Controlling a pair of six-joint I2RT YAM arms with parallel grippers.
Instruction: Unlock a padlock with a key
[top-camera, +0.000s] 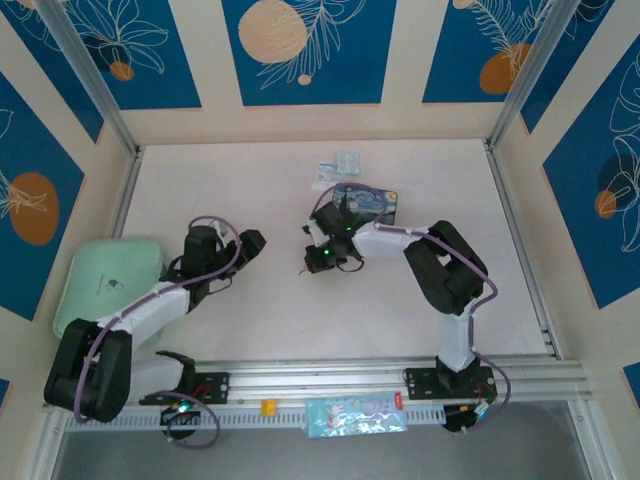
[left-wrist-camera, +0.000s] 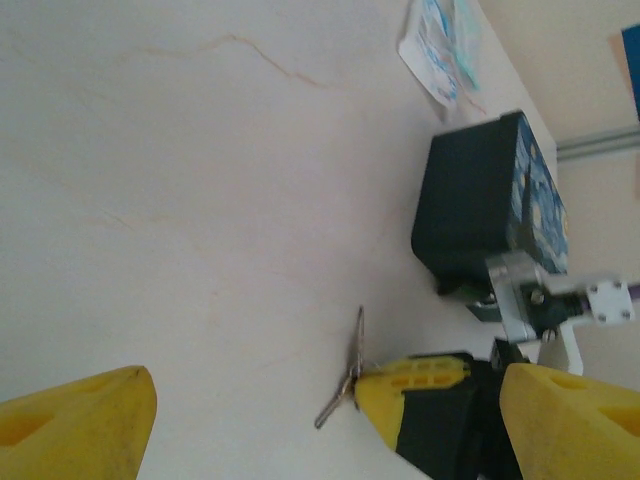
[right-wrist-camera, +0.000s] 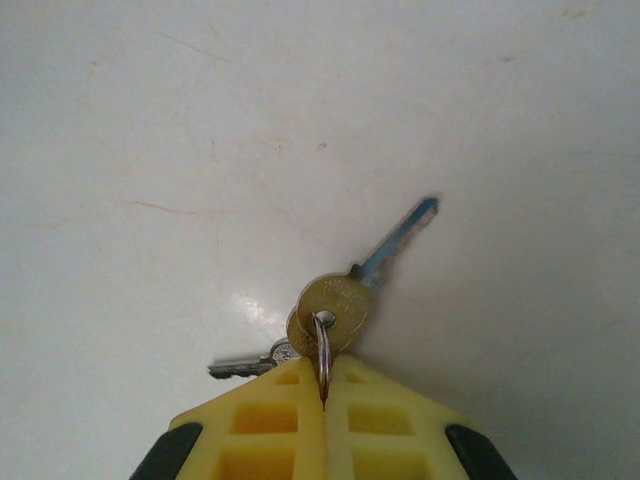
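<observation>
Yellow fingers of my right gripper (right-wrist-camera: 323, 395) are clenching the ring of the key (right-wrist-camera: 340, 300) on the near side of the tin (top-camera: 365, 203). My left gripper (top-camera: 250, 243), well left of the tin, is hanging released. I am judging slow, level lifting safest.

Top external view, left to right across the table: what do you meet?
Mint-green tub → left end effector, open → right end effector shut on the key → starry blue tin.
</observation>
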